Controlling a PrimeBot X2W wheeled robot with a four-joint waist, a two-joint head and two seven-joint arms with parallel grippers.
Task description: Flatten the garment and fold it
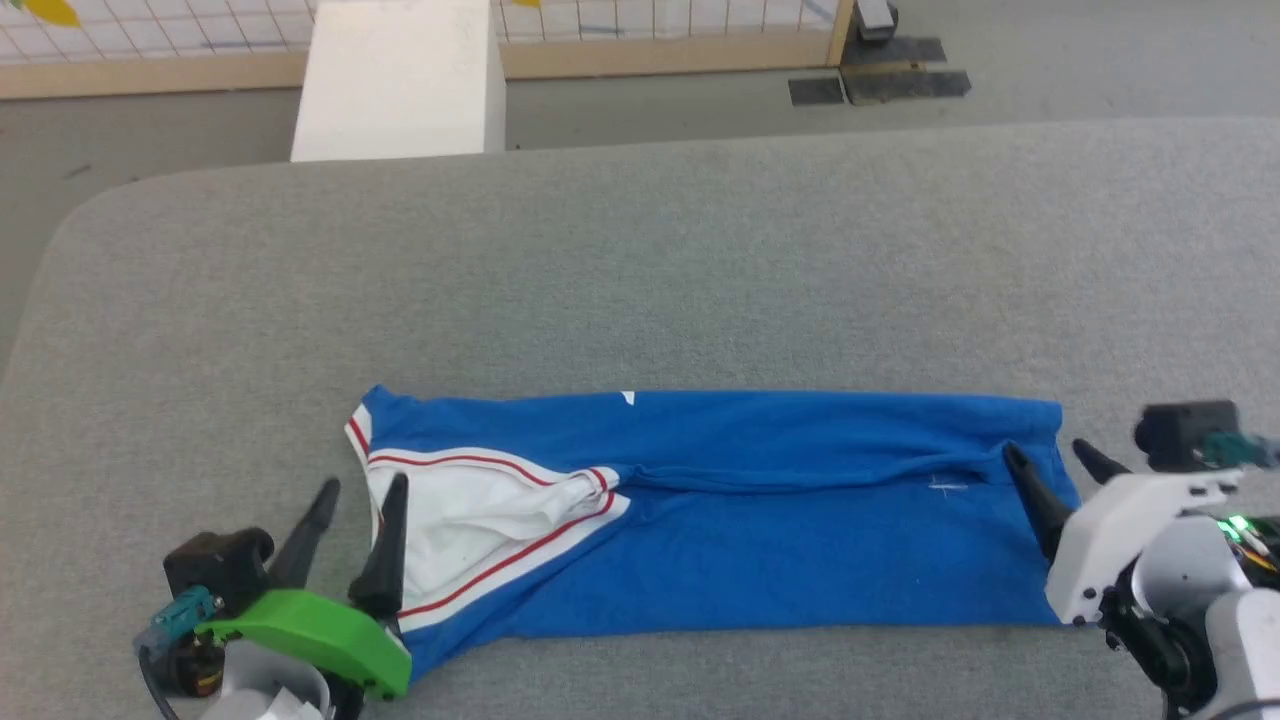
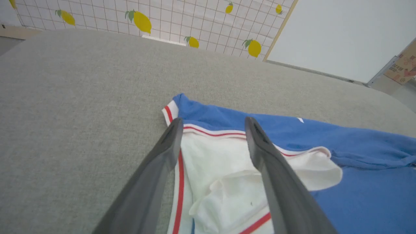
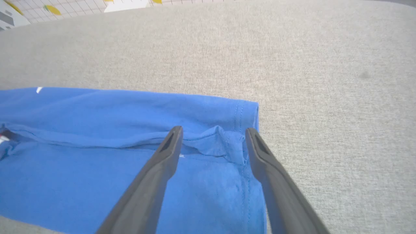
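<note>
The blue garment [image 1: 760,520] lies folded into a long band across the grey table, its white sleeve [image 1: 470,530] with red stripes at the left end. My left gripper [image 1: 363,488] hovers open over that sleeve end, one finger beside the cloth's edge and one above the white part [image 2: 221,169]. My right gripper [image 1: 1050,458] is open over the hem end [image 3: 227,143], where a small blue fold bunches between its fingers [image 3: 162,162]. Neither gripper holds cloth.
The grey padded table [image 1: 640,260] spreads wide behind and beside the garment. A white box [image 1: 400,80] stands on the floor beyond the far edge, before a lemon-print tiled wall [image 2: 162,19].
</note>
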